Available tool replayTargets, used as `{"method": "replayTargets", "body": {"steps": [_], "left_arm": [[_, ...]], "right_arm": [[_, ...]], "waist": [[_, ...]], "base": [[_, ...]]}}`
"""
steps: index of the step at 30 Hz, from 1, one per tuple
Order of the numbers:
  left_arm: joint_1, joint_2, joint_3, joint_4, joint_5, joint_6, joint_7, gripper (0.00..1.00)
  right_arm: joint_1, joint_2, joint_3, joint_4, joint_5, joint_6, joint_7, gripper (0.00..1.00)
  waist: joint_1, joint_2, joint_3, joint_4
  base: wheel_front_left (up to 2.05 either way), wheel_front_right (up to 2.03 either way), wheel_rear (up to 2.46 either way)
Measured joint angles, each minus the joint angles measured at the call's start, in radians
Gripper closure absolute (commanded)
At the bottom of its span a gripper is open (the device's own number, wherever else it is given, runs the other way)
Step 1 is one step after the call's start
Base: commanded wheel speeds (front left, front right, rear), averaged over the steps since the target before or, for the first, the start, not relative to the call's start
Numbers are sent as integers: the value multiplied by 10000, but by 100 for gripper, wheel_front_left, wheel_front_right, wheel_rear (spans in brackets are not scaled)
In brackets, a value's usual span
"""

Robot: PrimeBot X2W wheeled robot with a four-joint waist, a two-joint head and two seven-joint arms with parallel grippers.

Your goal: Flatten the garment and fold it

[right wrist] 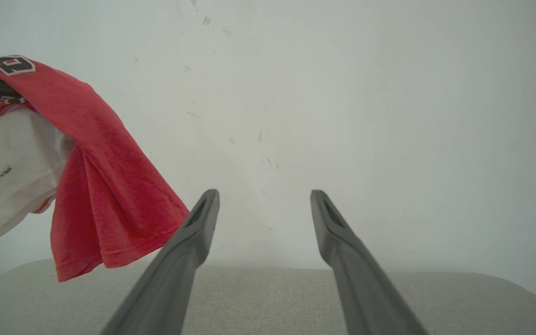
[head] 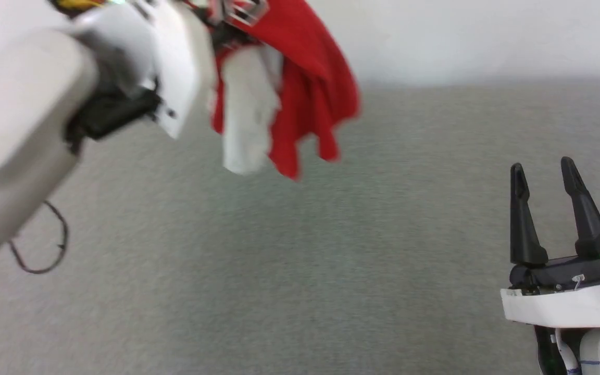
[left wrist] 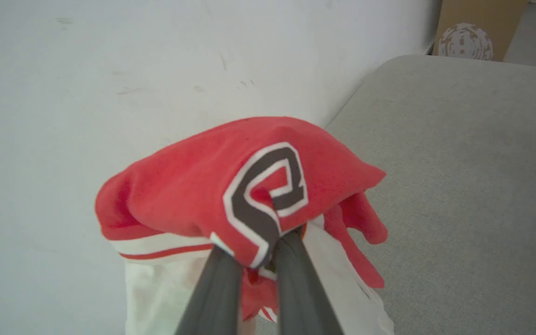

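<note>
Aloft, the left gripper (left wrist: 261, 249) pinches a crumpled red jersey garment (left wrist: 179, 186) over a grey padded surface (head: 331, 260).
Its two long dark fingers (left wrist: 217, 288) press nearly together on a fold of soft red knit printed with a black, white-outlined character. The cloth bunches over the tips and hangs in loose folds, and a white sleeve (left wrist: 156, 288) edged in red and white stripes droops beneath. Whether the lowest hem touches the surface cannot be told. The right gripper (head: 542, 166), low at the right of the head view, holds nothing; its smooth tapered fingers are spread wide and point toward a plain pale wall (right wrist: 342, 93). The surface is finely woven with a rounded edge. A thin dark cable (head: 45, 250) loops on it beside the glossy pale left forearm (head: 8, 114).
</note>
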Motion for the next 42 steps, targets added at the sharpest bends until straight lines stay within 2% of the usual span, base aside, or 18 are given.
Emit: {"method": "replayTargets", "body": {"steps": [9, 16, 20, 25, 30, 31, 32, 37, 40, 42], "left_arm": [[938, -798, -1131, -23, -111, 0, -426, 100], [2497, -1492, -1661, 644, -431, 0, -543, 100], [3466, -1941, -1720, 1260, 33, 2, 161, 100], [4791, -2395, -1643, 1214, 999, 4, 1127, 100], [4855, -2439, -1476, 1106, 1252, 12, 1402, 100], [4870, -2449, -1490, 1145, 1304, 12, 1250, 65], [4870, -2468, -1515, 1239, 1354, 10, 949, 0], [4959, -2652, -1716, 1674, 1396, 4, -1028, 0], [4951, -2614, -1473, 1896, 1488, 6, -2282, 0], [4955, -2608, -1214, 1929, 1662, 224, -3091, 0]], "right_arm": [[-5, -4, -75, -23, 109, 0, 0, 0], [-112, -10, -109, -42, 163, 0, 0, 0], [-397, -10, -12, -40, 176, 0, 0, 0], [-647, -8, 25, -40, 234, 0, 0, 0], [-646, -10, -38, 23, 232, 0, 0, 0], [-643, -10, -42, 50, 232, 0, 0, 0], [-639, -10, -58, 81, 230, 0, 0, 0], [-457, -10, -69, 196, 228, 0, 0, 0], [-174, -8, -165, 240, 221, 0, 0, 0], [21, -15, -240, 261, 217, 0, 0, 0]], "waist": [[0, 0, 11, -1311], [1, 0, 527, -1748], [1, 0, 919, -1840], [1, 0, 1341, -1947], [1, 0, 1475, -1945], [0, 0, 1450, -1928], [0, 0, 1412, -1906], [1, 0, 1011, -1746], [0, 0, 664, -1601], [0, 0, 417, -1478]], "base": [[0, 0, 0], [0, 0, 0], [0, 0, 0], [0, 0, 0], [0, 0, 0], [0, 0, 0], [0, 0, 0], [0, 0, 0], [0, 0, 0], [0, 0, 0]]}}
